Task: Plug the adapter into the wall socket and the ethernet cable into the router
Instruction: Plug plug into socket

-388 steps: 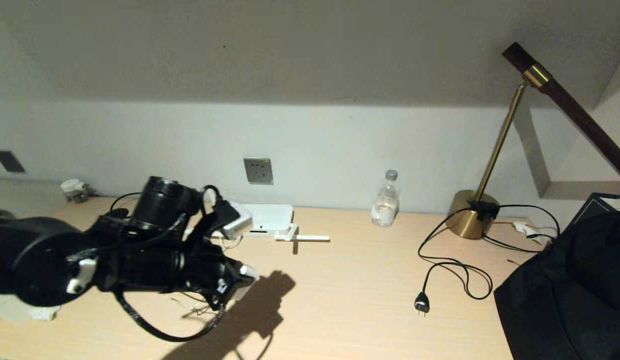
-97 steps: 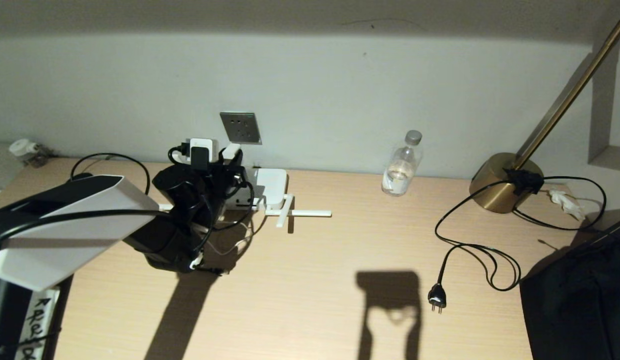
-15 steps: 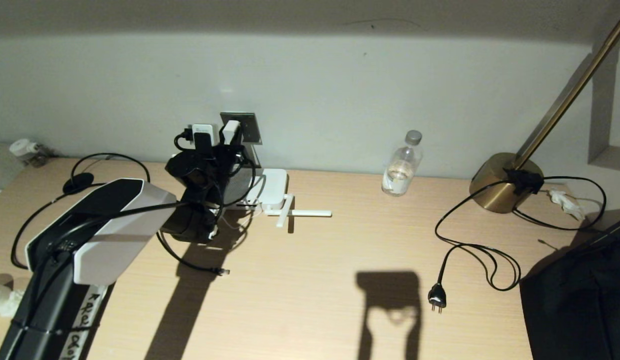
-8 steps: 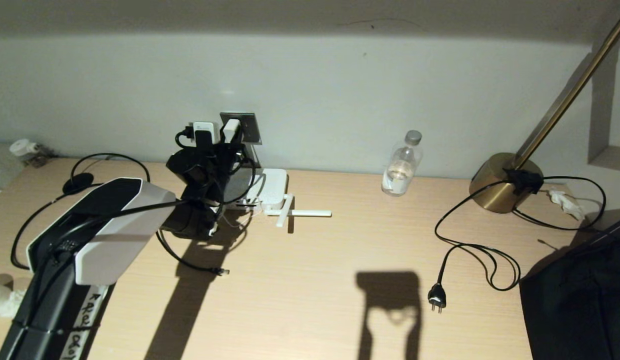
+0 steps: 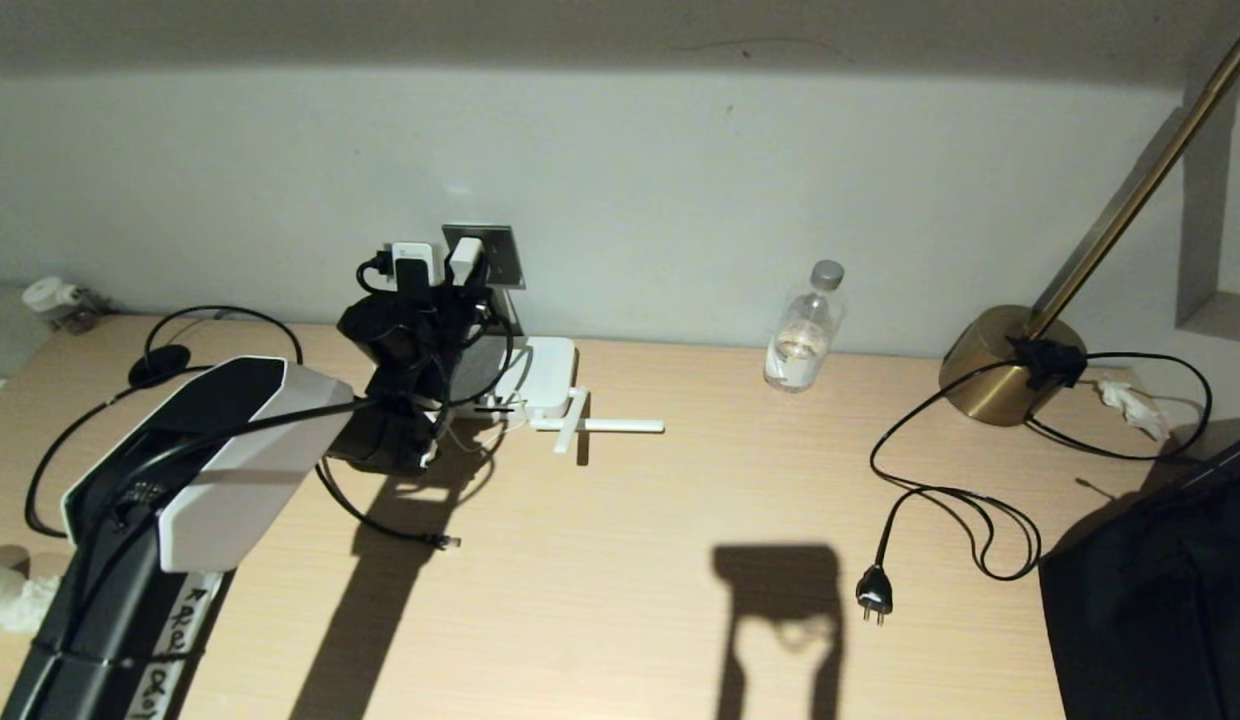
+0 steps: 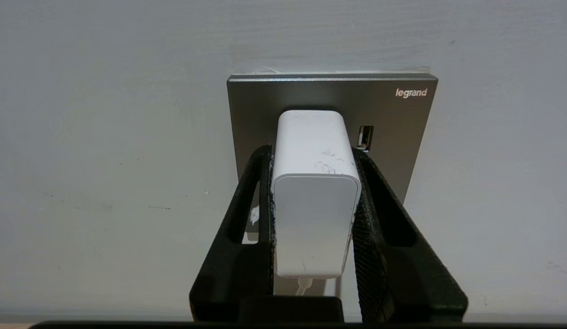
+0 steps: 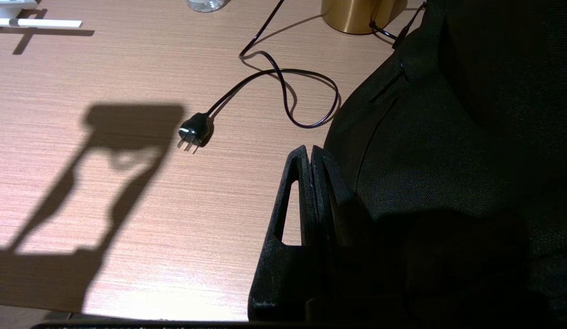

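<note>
The left gripper [image 6: 313, 183] pinches the adapter [image 6: 314, 192] by its two long sides, one finger on each flank, so the block's front end is left free to meet the wall socket [image 6: 393, 119]. The adapter sits square-on against the socket's grey faceplate, its far end at or in the plate; whether the pins are fully seated cannot be told. Its thin white cord leaves the near end between the fingers, which keeps it out of the way of the push. To my eye the insertion is under way or just completing.

Just below the wall socket and slightly to its right, the router [image 5: 545, 385] lies flat on the worktop [image 5: 620, 560] against the wall, antennas spread forward. The ethernet cable [image 5: 385, 520] trails over the worktop below the socket and to its left, its connector end lying loose, not yet in the router. The right gripper [image 7: 311, 183], far right of the socket, hangs pressed together and idle.
</note>
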You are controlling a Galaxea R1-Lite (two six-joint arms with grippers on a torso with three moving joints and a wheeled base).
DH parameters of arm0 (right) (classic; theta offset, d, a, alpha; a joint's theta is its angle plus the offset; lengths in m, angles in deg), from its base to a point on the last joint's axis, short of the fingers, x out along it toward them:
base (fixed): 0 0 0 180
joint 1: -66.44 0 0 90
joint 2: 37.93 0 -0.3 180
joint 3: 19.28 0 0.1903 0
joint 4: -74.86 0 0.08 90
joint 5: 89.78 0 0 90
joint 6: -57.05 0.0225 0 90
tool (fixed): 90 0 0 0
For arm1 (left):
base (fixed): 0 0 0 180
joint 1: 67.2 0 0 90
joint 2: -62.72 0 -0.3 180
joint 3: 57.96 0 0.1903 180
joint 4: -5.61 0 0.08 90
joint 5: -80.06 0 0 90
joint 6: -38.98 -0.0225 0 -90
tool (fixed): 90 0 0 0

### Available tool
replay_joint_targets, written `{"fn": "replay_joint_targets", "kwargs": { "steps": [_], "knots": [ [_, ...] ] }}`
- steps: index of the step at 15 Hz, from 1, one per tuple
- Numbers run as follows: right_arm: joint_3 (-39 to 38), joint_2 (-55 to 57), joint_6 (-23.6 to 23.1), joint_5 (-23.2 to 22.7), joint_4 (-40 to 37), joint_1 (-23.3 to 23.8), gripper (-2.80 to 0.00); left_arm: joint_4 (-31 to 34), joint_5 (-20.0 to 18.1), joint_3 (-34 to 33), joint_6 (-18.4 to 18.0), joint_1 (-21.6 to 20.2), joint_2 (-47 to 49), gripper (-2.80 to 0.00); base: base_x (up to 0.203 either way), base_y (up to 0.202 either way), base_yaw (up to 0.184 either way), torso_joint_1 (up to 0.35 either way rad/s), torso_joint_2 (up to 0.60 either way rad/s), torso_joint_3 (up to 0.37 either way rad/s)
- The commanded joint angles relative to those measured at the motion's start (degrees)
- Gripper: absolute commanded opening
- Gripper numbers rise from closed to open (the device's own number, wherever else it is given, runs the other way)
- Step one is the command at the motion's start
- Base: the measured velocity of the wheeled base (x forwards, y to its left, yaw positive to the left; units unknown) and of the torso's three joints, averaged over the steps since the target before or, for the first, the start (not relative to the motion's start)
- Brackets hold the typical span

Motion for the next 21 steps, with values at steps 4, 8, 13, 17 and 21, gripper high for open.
{"fn": "replay_joint_targets", "kwargs": {
  "steps": [4,8,13,17,21],
  "knots": [
    [0.0,0.1,0.0,0.0,0.0,0.0,-2.80,-0.3,0.1,1.0,-0.1,0.1,0.4,-2.80,0.000,0.000,0.000,0.000,0.00,0.000],
    [0.0,0.1,0.0,0.0,0.0,0.0,-2.80,-0.2,0.1,1.1,-0.1,0.1,0.0,-2.80,0.000,0.000,0.000,0.000,0.00,0.000],
    [0.0,0.1,0.0,0.0,0.0,0.0,-2.80,0.0,0.2,0.8,-0.1,0.1,-0.5,-2.80,0.000,0.000,0.000,0.000,0.00,0.000],
    [0.0,0.1,0.0,0.0,0.0,0.0,-2.80,-0.5,0.4,-2.3,-0.1,0.1,-2.0,-2.80,0.000,0.000,0.000,0.000,0.00,0.000],
    [0.0,0.1,0.0,0.0,0.0,0.0,-2.80,-1.4,0.5,-2.6,-0.2,0.2,-2.1,-2.80,0.000,0.000,0.000,0.000,0.00,0.000]
  ]
}}
